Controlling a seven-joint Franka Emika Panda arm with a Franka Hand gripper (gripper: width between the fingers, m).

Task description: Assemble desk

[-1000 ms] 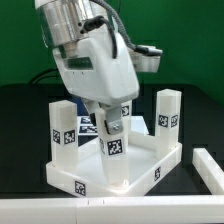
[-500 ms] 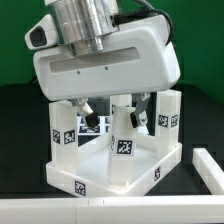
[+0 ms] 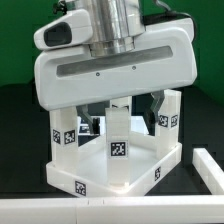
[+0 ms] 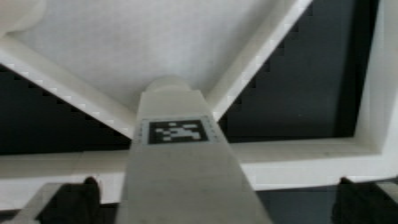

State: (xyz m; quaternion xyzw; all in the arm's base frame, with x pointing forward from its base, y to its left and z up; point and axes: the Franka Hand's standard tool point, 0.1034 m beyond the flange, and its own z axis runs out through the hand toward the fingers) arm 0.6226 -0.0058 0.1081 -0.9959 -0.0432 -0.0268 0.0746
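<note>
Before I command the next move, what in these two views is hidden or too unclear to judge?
- Exterior view: the gripper body blocks part of the view behind it; a fourth leg, if fitted, cannot be seen.
- Wrist view: the front leg's top is cut off by the frame edge, so its upper end is unseen.
- Wrist view: blurred; the fingers are only dark shapes.
</note>
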